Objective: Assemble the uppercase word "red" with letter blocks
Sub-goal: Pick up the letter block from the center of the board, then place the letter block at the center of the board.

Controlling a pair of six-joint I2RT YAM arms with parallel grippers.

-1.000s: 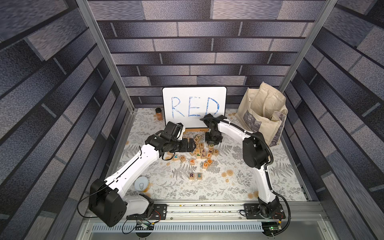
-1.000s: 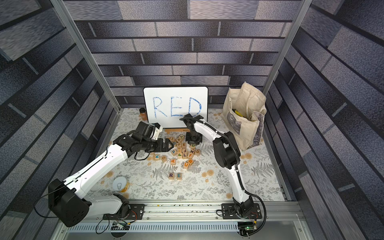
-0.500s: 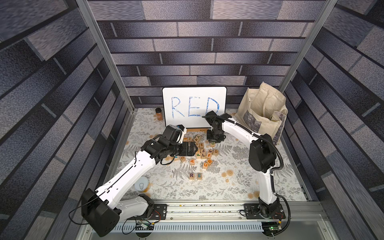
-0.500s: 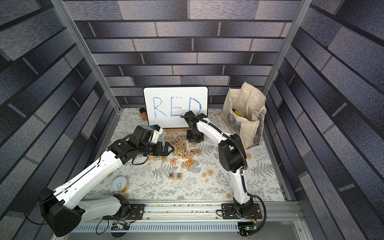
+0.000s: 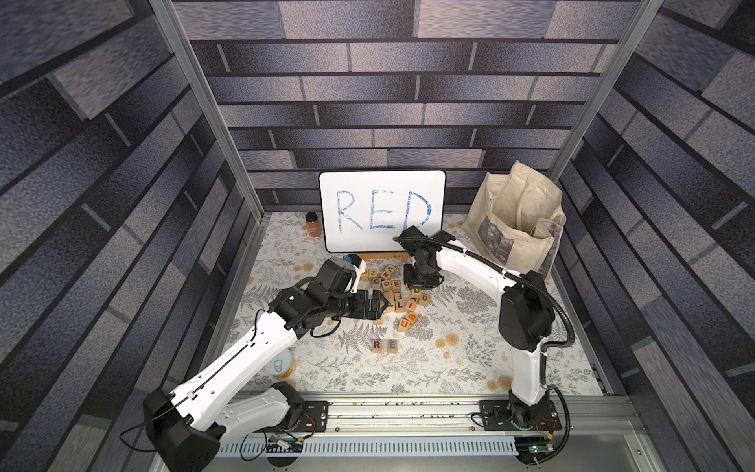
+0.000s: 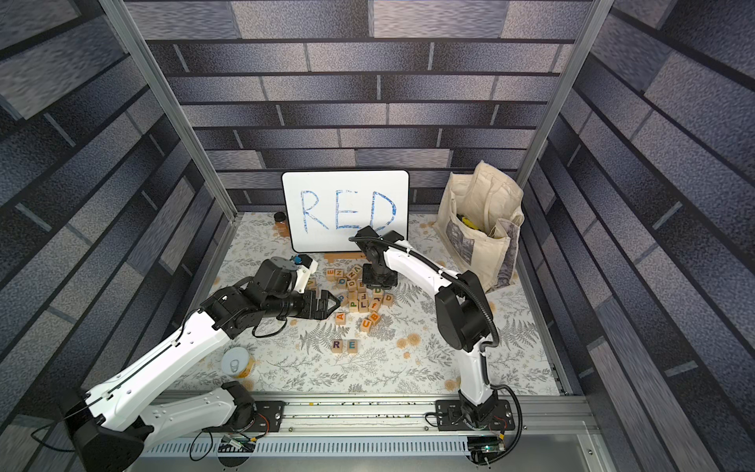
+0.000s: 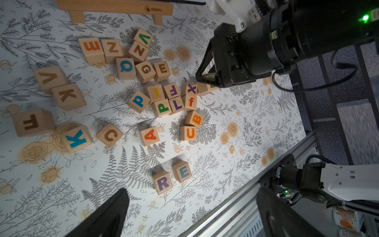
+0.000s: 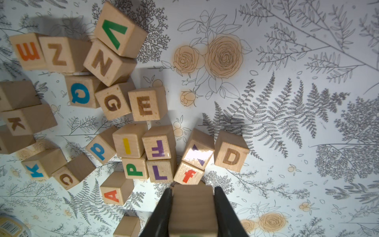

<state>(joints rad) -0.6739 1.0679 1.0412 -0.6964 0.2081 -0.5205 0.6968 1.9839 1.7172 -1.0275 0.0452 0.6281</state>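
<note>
The purple R block (image 5: 376, 345) (image 7: 163, 182) and the blue-green E block (image 5: 391, 345) (image 7: 183, 171) sit side by side on the floral mat, in front of the pile of letter blocks (image 5: 392, 286). They show in both top views, R (image 6: 336, 345) left of E (image 6: 352, 346). My right gripper (image 5: 423, 280) (image 6: 380, 282) (image 7: 207, 79) points down at the pile's right edge. In the right wrist view it (image 8: 192, 190) is shut on a light-wood block (image 8: 192, 207) with a sliver of green showing; its letter is hidden. My left gripper (image 5: 382, 304) (image 6: 335, 302) (image 7: 192, 197) hangs open and empty at the pile's left side.
A white board (image 5: 382, 212) with "RED" handwritten stands at the back on a wooden stand (image 7: 114, 8). A cloth tote bag (image 5: 514, 220) is at the back right, a spice jar (image 5: 312, 222) at the back left, and a can (image 5: 282, 363) near the left arm. A brown-lettered D block (image 8: 230, 156) lies by the pile.
The left arm has swung back and its open gripper has come a little toward the front. The right gripper has stayed shut on its block over the pile, shifting only slightly.
</note>
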